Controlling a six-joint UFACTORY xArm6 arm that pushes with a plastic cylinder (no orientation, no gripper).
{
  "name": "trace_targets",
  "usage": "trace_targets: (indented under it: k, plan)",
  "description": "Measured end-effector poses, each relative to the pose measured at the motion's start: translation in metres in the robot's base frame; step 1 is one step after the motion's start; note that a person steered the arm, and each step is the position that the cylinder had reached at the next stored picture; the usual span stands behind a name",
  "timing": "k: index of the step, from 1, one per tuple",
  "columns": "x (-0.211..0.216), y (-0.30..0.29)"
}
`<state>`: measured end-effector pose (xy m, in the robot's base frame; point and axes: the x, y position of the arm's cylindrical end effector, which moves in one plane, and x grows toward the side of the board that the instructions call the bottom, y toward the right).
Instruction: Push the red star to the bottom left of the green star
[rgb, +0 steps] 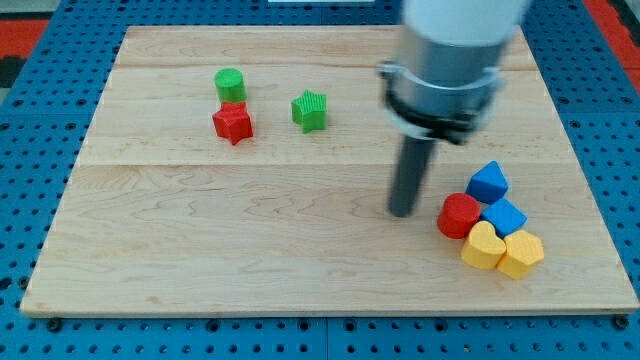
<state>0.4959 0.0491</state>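
The red star (232, 123) lies in the upper left part of the wooden board (200, 250), touching a green round block (230, 84) just above it. The green star (310, 110) sits to the right of the red star, slightly higher, with a small gap between them. My tip (402, 211) moves just above the board right of centre, well to the right of and below both stars. It is just left of a cluster of blocks and touches no block.
At the view's right lies a tight cluster: a red round block (459, 215), a blue block (487, 183), another blue block (503, 216), a yellow heart (482, 247) and a yellow block (521, 253). Blue pegboard (30, 150) surrounds the board.
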Motion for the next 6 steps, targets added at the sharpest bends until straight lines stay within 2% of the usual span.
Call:
trace_targets:
  k: [1, 3, 4, 6]
  plan:
    - [-0.070, -0.112]
    - [-0.091, -0.272]
    - [-0.132, -0.270]
    - [-0.074, -0.064]
